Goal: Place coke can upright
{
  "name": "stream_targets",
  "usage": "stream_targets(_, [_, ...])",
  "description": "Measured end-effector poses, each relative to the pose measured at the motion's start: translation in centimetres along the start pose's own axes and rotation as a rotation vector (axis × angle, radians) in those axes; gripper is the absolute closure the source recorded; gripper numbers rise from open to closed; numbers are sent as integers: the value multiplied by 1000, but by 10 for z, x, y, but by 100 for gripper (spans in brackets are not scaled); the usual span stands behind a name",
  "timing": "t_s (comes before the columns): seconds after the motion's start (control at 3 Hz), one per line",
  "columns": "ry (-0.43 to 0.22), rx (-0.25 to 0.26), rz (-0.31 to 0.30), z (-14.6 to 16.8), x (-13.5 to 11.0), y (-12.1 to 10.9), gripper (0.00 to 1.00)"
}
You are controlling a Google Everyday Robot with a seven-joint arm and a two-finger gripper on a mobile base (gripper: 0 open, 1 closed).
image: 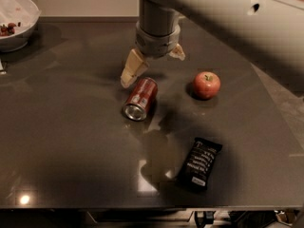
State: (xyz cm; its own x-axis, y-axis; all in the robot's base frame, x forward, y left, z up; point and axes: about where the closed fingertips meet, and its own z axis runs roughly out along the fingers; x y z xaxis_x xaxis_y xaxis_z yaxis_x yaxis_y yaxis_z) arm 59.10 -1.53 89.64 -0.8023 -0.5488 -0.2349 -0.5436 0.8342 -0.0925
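The coke can (139,99) lies on its side on the dark table (71,141), its silver end facing the front left. My gripper (153,65) hangs just behind and above the can, open, with one tan finger (132,68) to the can's upper left and the other finger (177,52) to the right behind it. Nothing is between the fingers.
A red apple (206,84) sits right of the can. A black snack bar wrapper (199,163) lies near the front. A white bowl (16,20) with food stands at the back left corner. The table's right edge runs diagonally past the apple.
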Motion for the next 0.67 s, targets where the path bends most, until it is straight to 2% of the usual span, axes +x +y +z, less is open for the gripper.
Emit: stream_targets(0.67, [88,44,222,17,-4,19,0])
